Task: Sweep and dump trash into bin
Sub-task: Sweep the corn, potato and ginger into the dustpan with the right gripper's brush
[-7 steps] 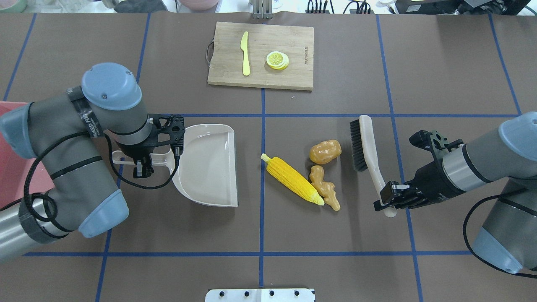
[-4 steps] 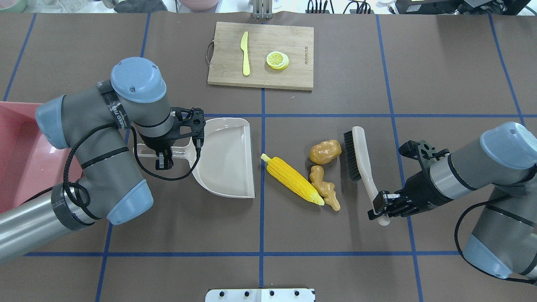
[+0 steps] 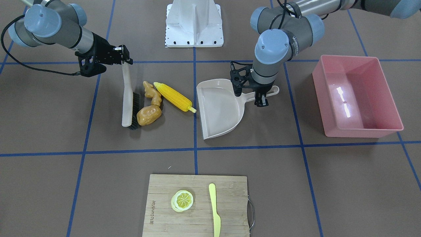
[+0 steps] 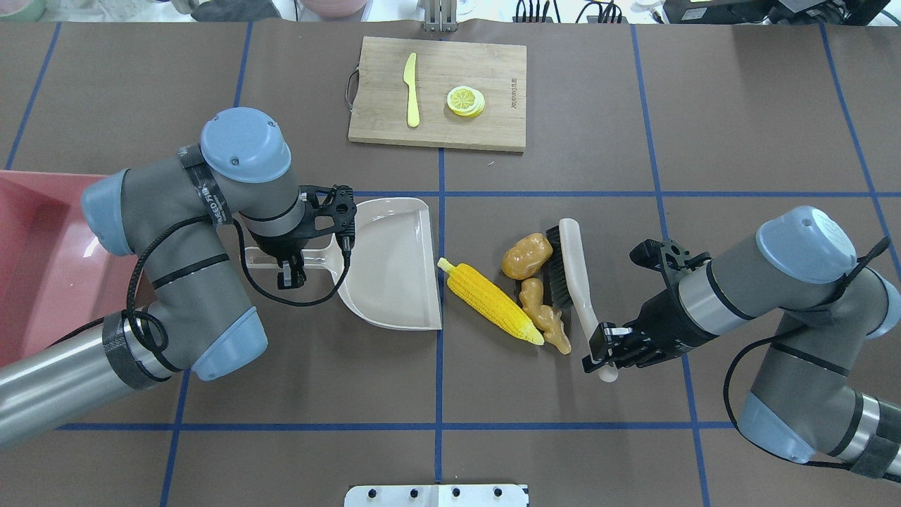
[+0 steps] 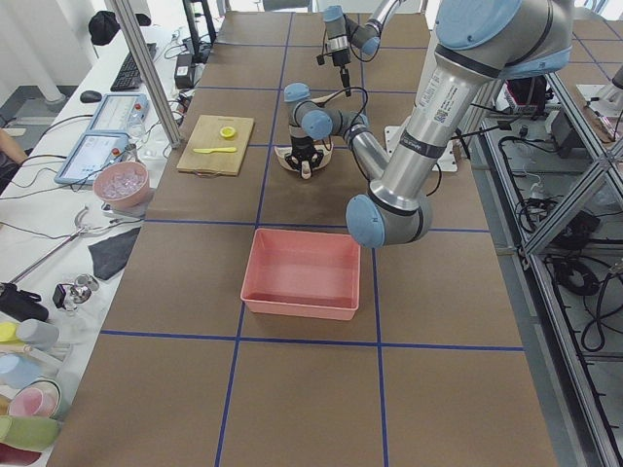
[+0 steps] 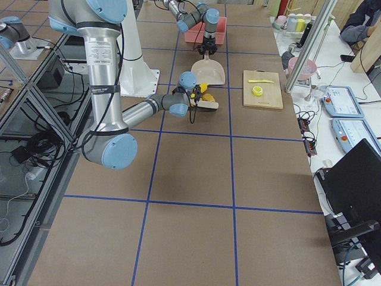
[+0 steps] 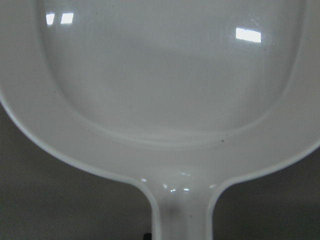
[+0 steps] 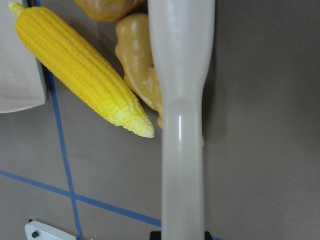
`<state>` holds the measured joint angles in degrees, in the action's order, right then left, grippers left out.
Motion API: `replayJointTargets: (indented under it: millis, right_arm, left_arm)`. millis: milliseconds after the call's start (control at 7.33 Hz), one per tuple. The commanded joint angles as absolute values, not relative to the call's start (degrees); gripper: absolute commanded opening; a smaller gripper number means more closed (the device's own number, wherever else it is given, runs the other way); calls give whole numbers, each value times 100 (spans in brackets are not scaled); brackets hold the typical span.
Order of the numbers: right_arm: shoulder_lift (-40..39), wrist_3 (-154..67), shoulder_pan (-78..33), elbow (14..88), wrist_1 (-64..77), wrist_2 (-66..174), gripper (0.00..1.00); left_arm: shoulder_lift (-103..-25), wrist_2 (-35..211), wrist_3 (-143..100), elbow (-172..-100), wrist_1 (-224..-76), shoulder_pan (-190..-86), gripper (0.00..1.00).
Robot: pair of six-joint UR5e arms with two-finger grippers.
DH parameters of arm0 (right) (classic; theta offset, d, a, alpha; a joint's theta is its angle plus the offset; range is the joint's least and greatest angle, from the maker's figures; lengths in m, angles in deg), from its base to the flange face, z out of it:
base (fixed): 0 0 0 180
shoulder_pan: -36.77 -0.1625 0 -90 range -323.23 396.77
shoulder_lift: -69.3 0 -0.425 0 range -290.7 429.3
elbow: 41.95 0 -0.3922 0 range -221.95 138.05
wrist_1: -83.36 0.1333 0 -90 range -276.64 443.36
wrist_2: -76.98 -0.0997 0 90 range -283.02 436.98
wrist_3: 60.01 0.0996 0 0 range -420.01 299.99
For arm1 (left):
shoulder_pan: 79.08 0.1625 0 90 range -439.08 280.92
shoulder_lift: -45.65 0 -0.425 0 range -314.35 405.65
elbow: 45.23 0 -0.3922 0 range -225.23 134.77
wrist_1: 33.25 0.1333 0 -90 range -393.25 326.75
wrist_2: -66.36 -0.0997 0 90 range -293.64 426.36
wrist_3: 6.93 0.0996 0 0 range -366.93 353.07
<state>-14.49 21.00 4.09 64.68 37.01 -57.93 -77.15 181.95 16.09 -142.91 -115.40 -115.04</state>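
Right end effector [image 4: 607, 350] clamped on the brush [image 4: 571, 271] handle; the brush touches potato [image 4: 526, 255] and ginger [image 4: 545, 317], corn [image 4: 489, 301] alongside, mid-frame. Left end effector [image 4: 288, 271] clamped on the dustpan [image 4: 394, 267] handle; bin [image 4: 42, 204] at the frame's left edge.

Corn cob [image 4: 490, 302], ginger root [image 4: 543, 315] and potato [image 4: 524, 257] as the trash to sweep between brush [image 4: 574, 282] and dustpan [image 4: 394, 260]

Glossy plastic bin [image 3: 361, 132], matt wooden board [image 3: 233, 210]

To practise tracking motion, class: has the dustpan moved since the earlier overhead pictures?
Yes. In the overhead view the dustpan slid right, toward the corn cob; its lip now reaches the centre blue tape line.
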Motion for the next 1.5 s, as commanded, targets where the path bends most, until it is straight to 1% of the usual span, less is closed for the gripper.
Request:
replayJointTargets:
  millis: [0,273,682,955,1227,1364]
  right_arm:
    - [-1218,2312,495,6440,3669,-5784,0]
    - [-823,2559,740,6343,3625,-5540,0]
    - [-498,2865,960,6264,3608,-5336,0]
    - [-103,3025,969,6001,3573,-5336,0]
    - [511,3034,970,6000,2741,-5284,0]
    - [540,3026,943,6026,2703,-5292,0]
  left_arm:
    - [-7722,18194,1601,-14270,-11551,-11380,0]
    - [-7748,18194,1601,-14227,-11551,-11362,0]
    - [-7757,18194,1609,-14209,-11551,-11362,0]
    - [-7757,18194,1609,-14209,-11543,-11362,0]
    - [-7775,18194,1609,-14200,-11551,-11353,0]
    - [-7792,18194,1618,-14165,-11551,-11353,0]
